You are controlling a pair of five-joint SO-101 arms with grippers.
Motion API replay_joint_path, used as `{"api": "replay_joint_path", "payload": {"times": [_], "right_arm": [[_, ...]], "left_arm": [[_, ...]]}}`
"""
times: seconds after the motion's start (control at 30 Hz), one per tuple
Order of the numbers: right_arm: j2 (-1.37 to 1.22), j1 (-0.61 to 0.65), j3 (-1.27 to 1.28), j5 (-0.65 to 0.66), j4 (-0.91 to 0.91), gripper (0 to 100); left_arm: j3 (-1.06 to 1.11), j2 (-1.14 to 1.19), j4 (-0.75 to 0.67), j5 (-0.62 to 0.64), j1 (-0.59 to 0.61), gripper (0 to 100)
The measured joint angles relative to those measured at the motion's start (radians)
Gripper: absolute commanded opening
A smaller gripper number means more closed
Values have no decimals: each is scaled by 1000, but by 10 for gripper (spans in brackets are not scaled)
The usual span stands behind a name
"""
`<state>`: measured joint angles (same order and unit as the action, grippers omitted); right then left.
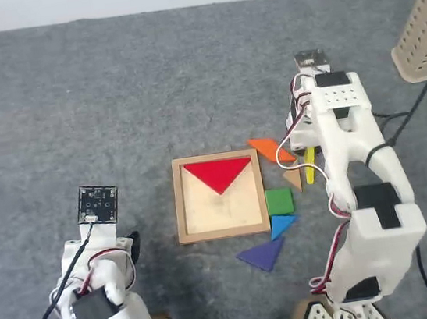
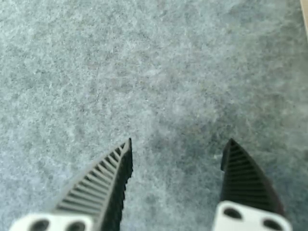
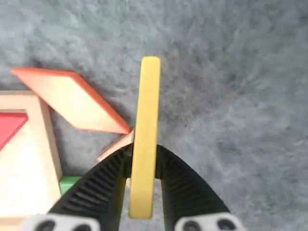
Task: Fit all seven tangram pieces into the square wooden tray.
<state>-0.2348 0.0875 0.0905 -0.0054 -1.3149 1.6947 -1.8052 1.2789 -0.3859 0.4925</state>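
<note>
The yellow piece (image 3: 144,96) is clamped on edge in the right hand (image 3: 143,150) toward the desk's (image 1: 109,86) right edge, while the left hand (image 2: 180,141) is spread open.

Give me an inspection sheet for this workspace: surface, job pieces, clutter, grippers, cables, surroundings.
Surface: grey carpet.
Job's things: wooden tray holds red triangle; orange parallelogram, tan triangle, green square, blue triangle, purple triangle lie outside, on the right arm's side.
Clutter: nothing seen.
Grippers: left gripper open over bare carpet; right gripper shut on yellow piece, held on edge.
Cables: wires loop along the right arm; black cable on the carpet beside it.
Surroundings: beige perforated container at the far corner.
</note>
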Motion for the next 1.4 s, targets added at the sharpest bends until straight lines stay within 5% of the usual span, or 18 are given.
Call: {"api": "replay_joint_path", "payload": {"times": [0.2, 0.6, 1.03, 1.4], "right_arm": [[164, 71, 25, 12, -41, 6], [377, 474, 310, 86, 166, 6], [109, 485, 150, -101, 103, 6], [91, 562, 132, -124, 135, 6]], "left_arm": [[0, 0, 0, 0, 0, 280], [0, 0, 0, 0, 0, 280], [0, 0, 0, 0, 0, 280], [0, 0, 0, 0, 0, 280]]}}
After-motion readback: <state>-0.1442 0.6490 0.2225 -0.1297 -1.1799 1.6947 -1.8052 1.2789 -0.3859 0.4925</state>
